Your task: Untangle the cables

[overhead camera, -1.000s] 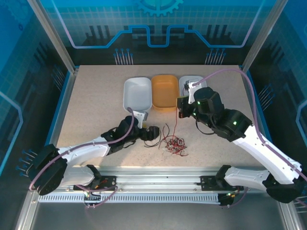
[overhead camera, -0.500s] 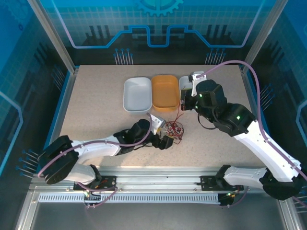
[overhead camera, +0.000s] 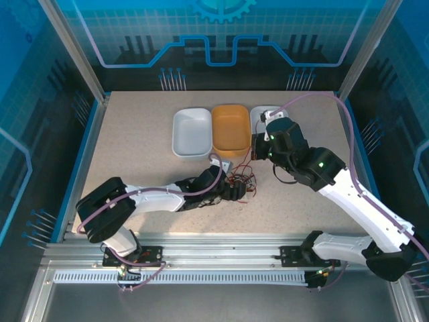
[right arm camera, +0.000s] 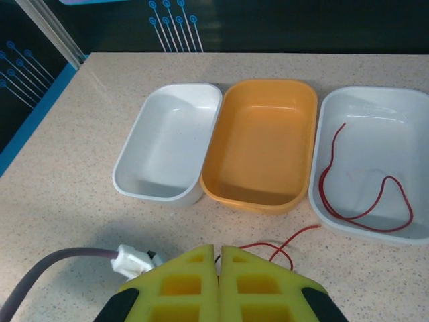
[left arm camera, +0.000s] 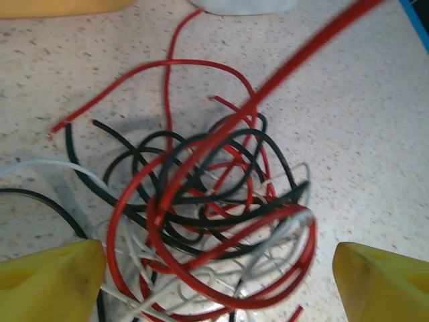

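The cables [overhead camera: 242, 181] lie as a tangle of thin red, black and pale wires on the table, just in front of the orange tray. In the left wrist view the tangle [left arm camera: 208, 201] sits between my yellow fingertips [left arm camera: 50, 282], which stand wide apart on either side of it. My left gripper [overhead camera: 236, 190] is open at the tangle's near left edge. One red strand [left arm camera: 301, 54] rises taut up and to the right. My right gripper [overhead camera: 257, 153] [right arm camera: 219, 258] hangs above the tangle's far side, shut on that red cable.
Three trays stand in a row behind the tangle: a white one [right arm camera: 157, 191], an orange one [right arm camera: 255, 201], and a white one [right arm camera: 320, 141] holding a loose red cable [right arm camera: 365, 211]. Bare tabletop lies left and right of the arms.
My left gripper has reached rightward to the tangle and now straddles it. The tangle was drawn toward the trays, and my right gripper has barely moved.
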Available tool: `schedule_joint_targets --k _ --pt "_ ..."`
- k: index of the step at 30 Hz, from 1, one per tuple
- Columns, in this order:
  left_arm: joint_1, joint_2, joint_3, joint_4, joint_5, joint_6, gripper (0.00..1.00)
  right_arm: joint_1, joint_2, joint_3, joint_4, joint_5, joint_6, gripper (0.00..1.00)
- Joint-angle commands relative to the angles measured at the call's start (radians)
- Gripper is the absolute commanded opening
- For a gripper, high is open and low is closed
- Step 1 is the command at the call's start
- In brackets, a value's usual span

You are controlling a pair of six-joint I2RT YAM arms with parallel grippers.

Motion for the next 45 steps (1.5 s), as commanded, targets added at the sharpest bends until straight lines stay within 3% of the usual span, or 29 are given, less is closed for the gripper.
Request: schedule_joint_targets --k 1,5,9,16,18,33,45 --pt "-0.005 0.019 0.044 -0.075 -0.074 -0.085 0.81 -0.023 -0.032 0.000 0.029 -0.023 0.009 0.00" --pt "-0.004 0.044 0.061 -0.093 -0.092 -0.117 0.67 -0.040 -0.040 0.003 0.043 -0.057 0.007 0.00" --pt "-0.004 0.081 0.092 -0.123 -0.081 -0.124 0.60 -0.053 -0.044 0.019 0.049 -0.079 -0.004 0.00" --pt "0.003 0.076 0.111 -0.257 -0.159 -0.147 0.24 -0.083 -0.067 0.078 0.003 -0.055 -0.043 0.00" --pt "0.011 0.047 0.086 -0.274 -0.191 -0.155 0.20 -0.090 -0.079 0.096 -0.016 -0.027 -0.061 0.00" --pt "0.140 -0.195 -0.117 -0.335 -0.285 -0.184 0.16 -0.133 -0.216 0.184 -0.090 0.135 -0.142 0.00" --pt "0.151 -0.276 -0.168 -0.312 -0.257 -0.185 0.22 -0.133 -0.193 0.432 -0.098 0.212 -0.288 0.00"
